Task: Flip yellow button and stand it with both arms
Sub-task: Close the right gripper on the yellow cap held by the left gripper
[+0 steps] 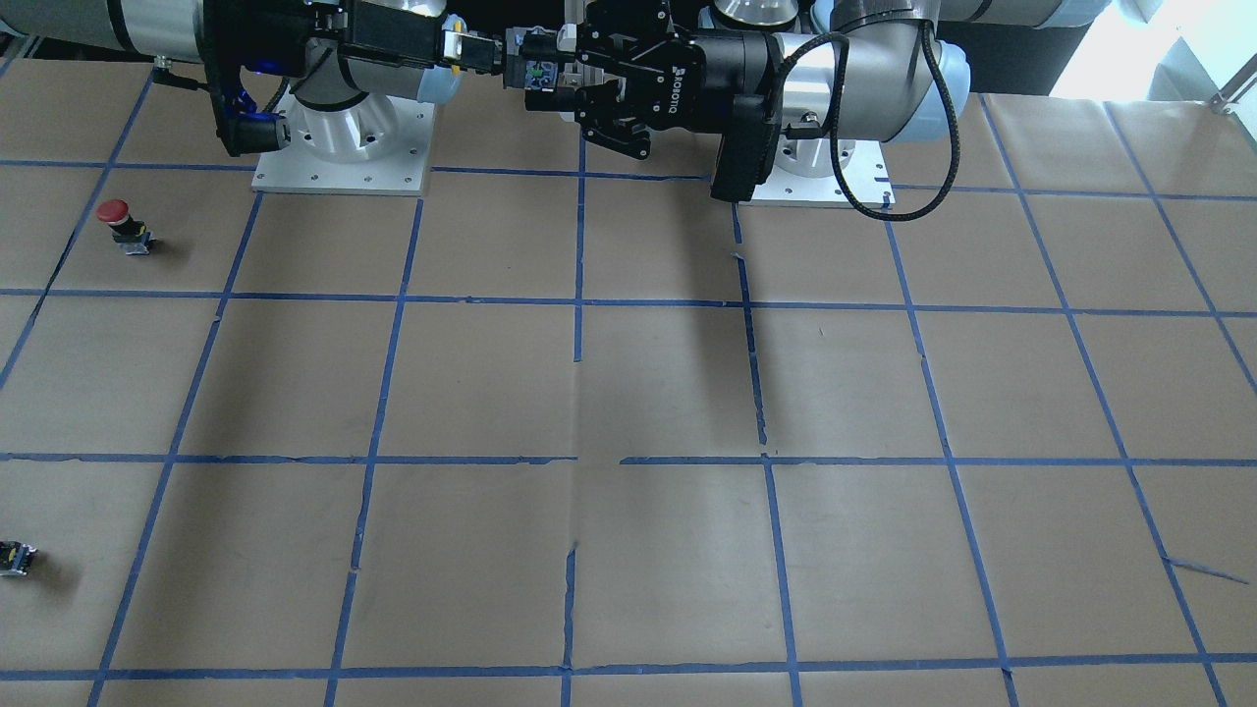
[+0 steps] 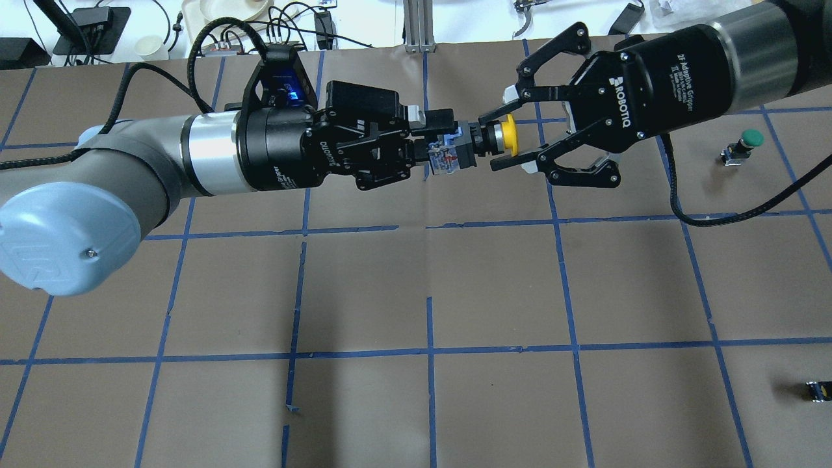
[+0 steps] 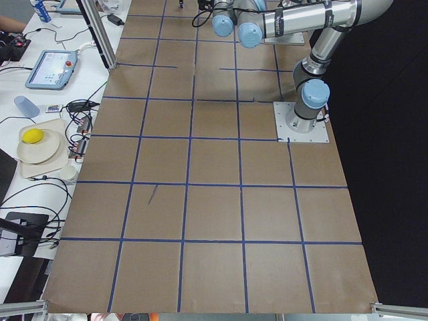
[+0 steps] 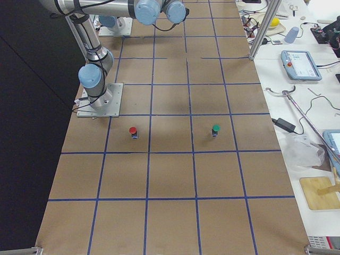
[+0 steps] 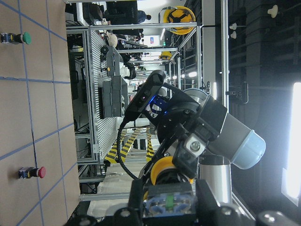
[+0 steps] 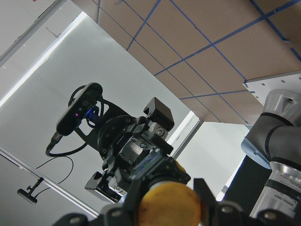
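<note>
one yellow button (image 2: 508, 135) hangs sideways in mid-air above the table (image 2: 494, 286), pinched by its base in the left gripper (image 2: 434, 138). its cap points at the right gripper (image 2: 494, 143), whose jaws stand spread either side of the cap.

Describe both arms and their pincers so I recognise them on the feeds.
Both arms are silver-grey tubes with light blue joint caps; the left arm and right arm each carry a black braided cable. The left pincer and right pincer are black two-finger linkage units with white ROBOTIQ lettering. A black camera mount on the left wrist glows blue.
</note>
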